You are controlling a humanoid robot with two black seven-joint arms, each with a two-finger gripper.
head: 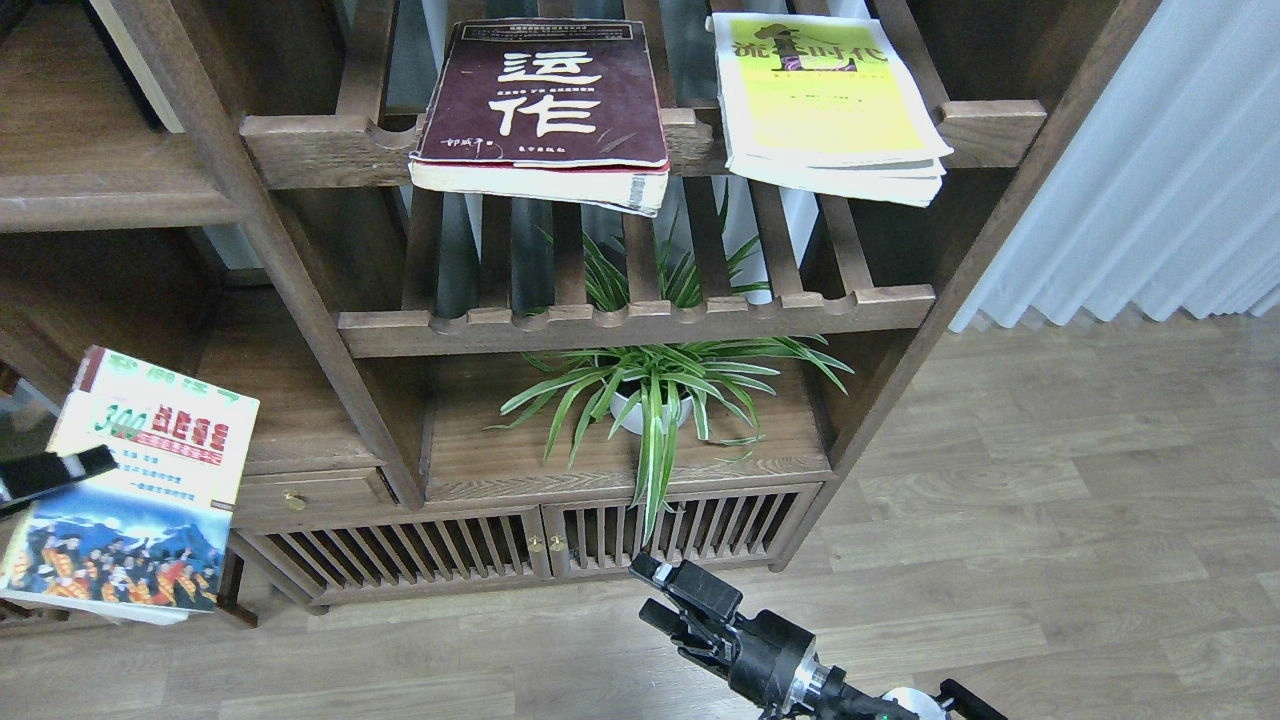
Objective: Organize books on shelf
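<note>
The left arm's black fingers [70,468] are clamped across the small paperback marked "300" with a blue crowd picture [130,490], one finger lying flat over its cover while the book hangs tilted at the far left, well left of the potted spider plant with striped green leaves [655,395]. The right arm's black fingers [665,590] sit low, just below and in front of that plant, over the pale wood-plank floor [1050,520]; they look slightly parted with nothing between them.

Up above the plant, the thick maroon paperback with big white Chinese characters [545,110] lies flat on the upper dark-brown slatted rack with a scalloped front rail [320,150], its front edge overhanging the rail. Just right of it, apart, the thin yellow-green and white paperback [830,100] lies on the same rack, also overhanging. Well up and left of the plant sits the flat solid dark-brown wooden board with a rounded front edge [90,190]. A white pleated curtain [1150,170] hangs to the plant's right.
</note>
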